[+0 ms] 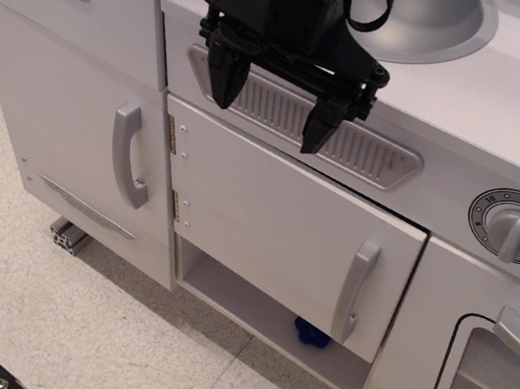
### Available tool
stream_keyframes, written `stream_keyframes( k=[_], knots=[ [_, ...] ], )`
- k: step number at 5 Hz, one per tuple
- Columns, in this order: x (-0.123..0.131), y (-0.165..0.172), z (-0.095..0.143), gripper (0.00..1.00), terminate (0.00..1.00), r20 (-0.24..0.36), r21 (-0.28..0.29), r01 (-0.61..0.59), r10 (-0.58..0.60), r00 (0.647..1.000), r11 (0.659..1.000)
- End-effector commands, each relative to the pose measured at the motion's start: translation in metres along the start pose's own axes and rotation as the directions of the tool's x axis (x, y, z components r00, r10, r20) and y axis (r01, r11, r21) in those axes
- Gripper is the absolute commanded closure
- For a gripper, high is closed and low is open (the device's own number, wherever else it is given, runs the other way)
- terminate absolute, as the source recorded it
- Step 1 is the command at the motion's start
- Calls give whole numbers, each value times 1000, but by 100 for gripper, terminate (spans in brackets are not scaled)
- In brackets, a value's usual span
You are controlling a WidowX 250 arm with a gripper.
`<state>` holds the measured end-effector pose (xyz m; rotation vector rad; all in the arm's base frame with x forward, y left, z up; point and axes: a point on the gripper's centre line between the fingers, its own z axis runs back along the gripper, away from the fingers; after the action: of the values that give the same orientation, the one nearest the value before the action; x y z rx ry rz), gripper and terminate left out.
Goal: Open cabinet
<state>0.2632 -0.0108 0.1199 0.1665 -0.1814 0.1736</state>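
Observation.image shows speckled beige floor (69, 322) beneath the cabinet (274, 227); gripper (273, 107) jaws spread wide, holding nothing.

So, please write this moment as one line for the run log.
task: open cabinet | gripper: open, empty, above door | cabinet door: slightly ajar | handle: untouched

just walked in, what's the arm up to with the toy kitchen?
The arm's black tool hangs open and empty in front of the ribbed vent strip, above the cabinet door. It touches nothing. The door looks slightly ajar on its handle side, hinges on the left. Its small silver handle sits lower right of the tool, ungrasped. Something blue lies in the open space below the door.
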Motion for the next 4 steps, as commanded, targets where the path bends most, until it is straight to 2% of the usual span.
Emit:
stream_keyframes(
  k=[1, 3, 4],
  knots=[
    [0, 0, 0, 0, 0, 0, 0, 0, 0, 1000, 1000],
    [-19, -35, -61, 0, 0, 92, -62, 142, -136, 987, 988],
    [-26, -56, -90, 0, 0, 136, -75, 200, -189, 973, 977]
  ],
)
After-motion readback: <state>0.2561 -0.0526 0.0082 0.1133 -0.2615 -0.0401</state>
